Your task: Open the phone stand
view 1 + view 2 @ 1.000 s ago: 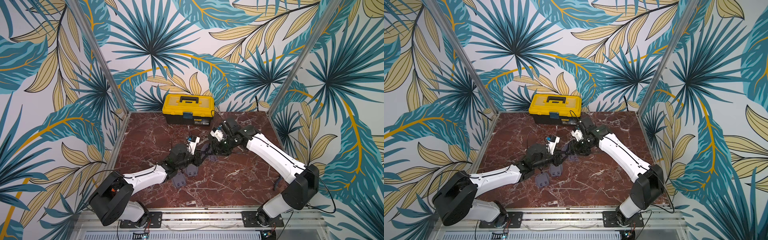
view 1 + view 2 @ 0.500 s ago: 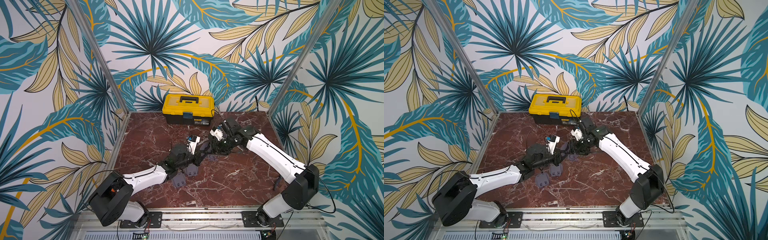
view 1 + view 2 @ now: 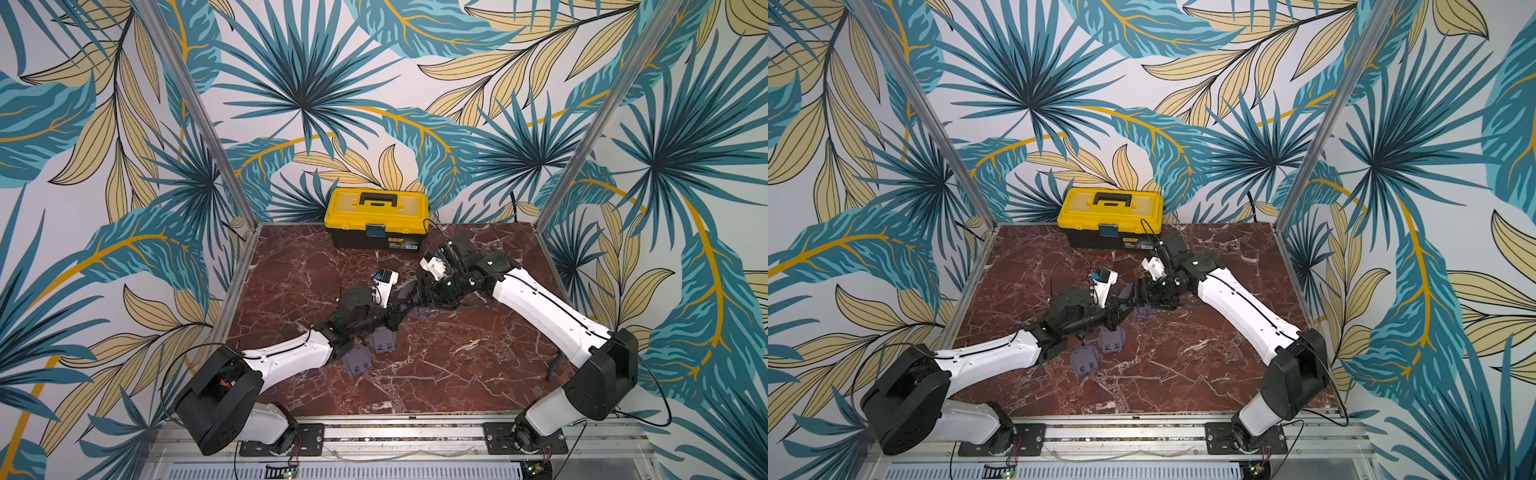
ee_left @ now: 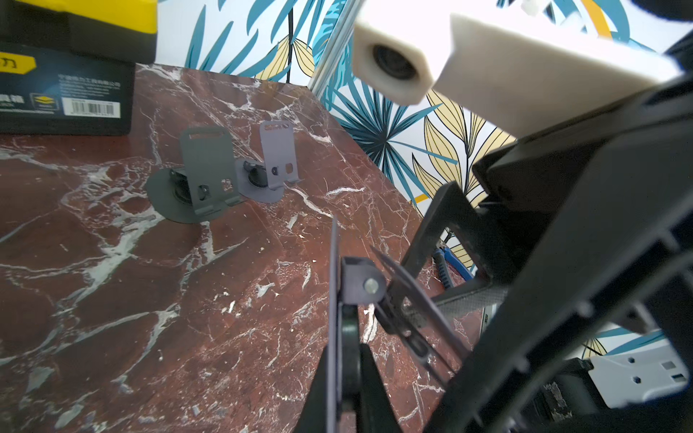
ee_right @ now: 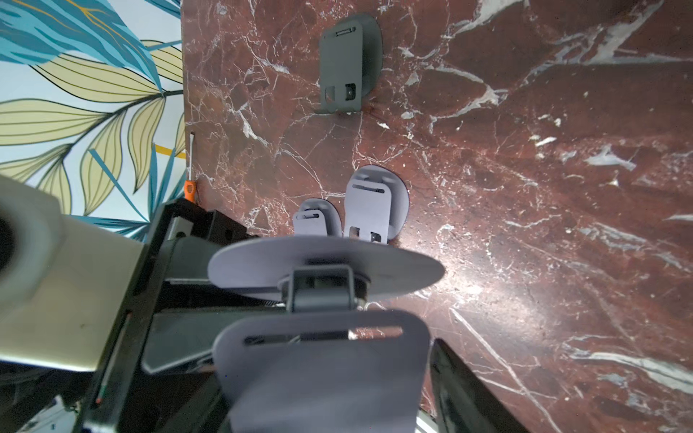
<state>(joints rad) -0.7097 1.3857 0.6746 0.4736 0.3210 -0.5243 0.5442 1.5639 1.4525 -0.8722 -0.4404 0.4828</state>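
Right tool (image 3: pixel 423 296) just released, jaws now spread around the phone stand (image 3: pixel 406 296) back plate (image 5: pixel 322 367), while left tool (image 4: pixel 343 360) pinches its round base (image 5: pixel 325 264) above the middle of the counter (image 3: pixel 436 374) (hinge looks splayed, opening probably done).

A lavender phone stand (image 5: pixel 326 367) is filling the near part of the frame, its slotted plate facing the lens and its round base disc tilting away behind the hinge. The right gripper (image 5: pixel 330 390) is flanking the plate, one dark finger (image 5: pixel 461 390) standing just off its edge. On the red marble table (image 5: pixel 543 187), a second lavender stand (image 5: pixel 369 206) is standing just beside a third lavender stand (image 5: pixel 315 221), with a dark grey stand (image 5: pixel 347 67) farther off. An orange-handled screwdriver (image 5: pixel 190 180) is lying at the table's edge.
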